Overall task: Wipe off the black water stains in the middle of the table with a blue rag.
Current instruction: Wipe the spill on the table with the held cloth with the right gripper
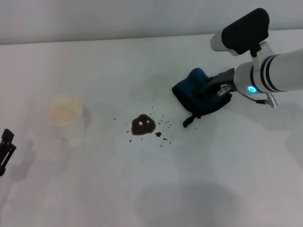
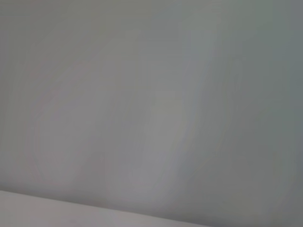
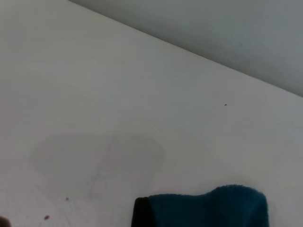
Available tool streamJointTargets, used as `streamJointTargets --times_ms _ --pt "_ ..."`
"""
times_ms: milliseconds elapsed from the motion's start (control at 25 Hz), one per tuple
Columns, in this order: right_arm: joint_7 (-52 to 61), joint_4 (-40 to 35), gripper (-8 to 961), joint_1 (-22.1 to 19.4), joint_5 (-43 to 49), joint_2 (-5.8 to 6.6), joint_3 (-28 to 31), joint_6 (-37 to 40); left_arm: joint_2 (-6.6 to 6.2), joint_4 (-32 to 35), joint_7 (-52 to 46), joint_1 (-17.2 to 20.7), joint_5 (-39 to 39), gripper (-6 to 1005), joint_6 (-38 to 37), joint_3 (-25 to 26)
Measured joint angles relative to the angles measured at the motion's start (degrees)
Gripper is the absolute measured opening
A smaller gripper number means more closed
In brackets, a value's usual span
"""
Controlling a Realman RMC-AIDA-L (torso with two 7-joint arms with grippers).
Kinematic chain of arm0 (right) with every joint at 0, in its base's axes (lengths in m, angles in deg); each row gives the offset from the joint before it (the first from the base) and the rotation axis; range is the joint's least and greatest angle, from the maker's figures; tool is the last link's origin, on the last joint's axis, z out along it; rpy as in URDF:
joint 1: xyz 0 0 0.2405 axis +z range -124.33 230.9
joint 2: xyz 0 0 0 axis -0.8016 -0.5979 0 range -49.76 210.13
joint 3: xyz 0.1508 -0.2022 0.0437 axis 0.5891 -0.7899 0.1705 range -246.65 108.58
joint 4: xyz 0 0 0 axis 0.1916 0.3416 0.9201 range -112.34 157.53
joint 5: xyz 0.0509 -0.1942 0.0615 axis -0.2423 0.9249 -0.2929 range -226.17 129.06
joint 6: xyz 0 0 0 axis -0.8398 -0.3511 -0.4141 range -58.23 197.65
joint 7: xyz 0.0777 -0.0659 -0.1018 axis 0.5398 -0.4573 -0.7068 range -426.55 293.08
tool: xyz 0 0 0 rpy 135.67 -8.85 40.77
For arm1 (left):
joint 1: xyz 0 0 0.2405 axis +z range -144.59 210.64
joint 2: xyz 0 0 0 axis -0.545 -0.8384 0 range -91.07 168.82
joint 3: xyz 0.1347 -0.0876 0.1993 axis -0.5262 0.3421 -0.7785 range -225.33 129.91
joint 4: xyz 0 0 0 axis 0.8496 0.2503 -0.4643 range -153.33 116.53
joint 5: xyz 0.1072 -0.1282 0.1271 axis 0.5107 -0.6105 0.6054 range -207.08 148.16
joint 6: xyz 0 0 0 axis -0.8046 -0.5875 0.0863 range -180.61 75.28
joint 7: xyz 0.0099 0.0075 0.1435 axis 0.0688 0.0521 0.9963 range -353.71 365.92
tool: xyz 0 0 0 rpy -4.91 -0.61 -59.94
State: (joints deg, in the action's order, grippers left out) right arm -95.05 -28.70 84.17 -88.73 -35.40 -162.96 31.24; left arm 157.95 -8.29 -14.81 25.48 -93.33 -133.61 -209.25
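Note:
The black water stains (image 1: 142, 126), a small dark blob with two white glints and tiny specks around it, lie in the middle of the white table (image 1: 199, 179). The blue rag (image 1: 199, 93), teal with black edging and a loop tag, lies bunched to the right of the stains. My right gripper (image 1: 211, 90) is down on the rag and closing on it; the rag's top edge shows in the right wrist view (image 3: 208, 208). My left gripper (image 1: 5, 147) is parked at the left edge of the head view, far from the stains.
A white paper cup (image 1: 66, 116) stands on the table to the left of the stains. The table's far edge meets a grey wall (image 1: 142, 19). The left wrist view shows only blank grey surface.

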Motion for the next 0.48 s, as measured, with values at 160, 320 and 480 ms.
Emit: streamJointTargets --times_ms 160,320,480 --pt "-0.1 0.8 590 0.0 -0.6 0.02 -0.1 0.1 0.02 0.0 0.0 0.0 -0.7 884 0.0 0.0" --pt "-0.4 1.4 494 0.5 -0.6 0.09 -0.9 -0.1 0.10 0.0 0.0 0.2 -1.2 884 0.0 0.0" --pt "-0.8 1.8 397 1.3 -0.8 0.14 -1.2 -1.9 0.14 0.4 0.0 0.2 -1.3 884 -0.2 -0.1"
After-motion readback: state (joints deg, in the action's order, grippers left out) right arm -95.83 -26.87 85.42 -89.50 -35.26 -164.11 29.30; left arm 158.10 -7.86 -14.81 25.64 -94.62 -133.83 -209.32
